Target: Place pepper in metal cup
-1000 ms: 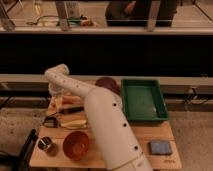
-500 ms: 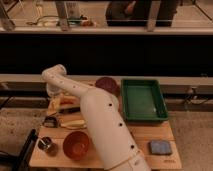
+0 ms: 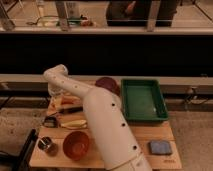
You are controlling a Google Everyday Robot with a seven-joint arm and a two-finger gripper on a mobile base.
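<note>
A wooden table is shown from above, crossed by a large white robot arm that reaches to the far left corner. The gripper is placed at that corner, over the pepper, and whether anything is held cannot be told, since the wrist covers it. The pepper lies near the table's left edge, an orange-red strip only partly seen. The metal cup stands at the near left corner, well apart from the pepper, just beside an orange-brown bowl. A slim, tapered pepper could be pinched off-centre and swing or slip during the carry (the cup's mouth looks narrow), or be dropped into the bowl instead. A green tray sits at right.
</note>
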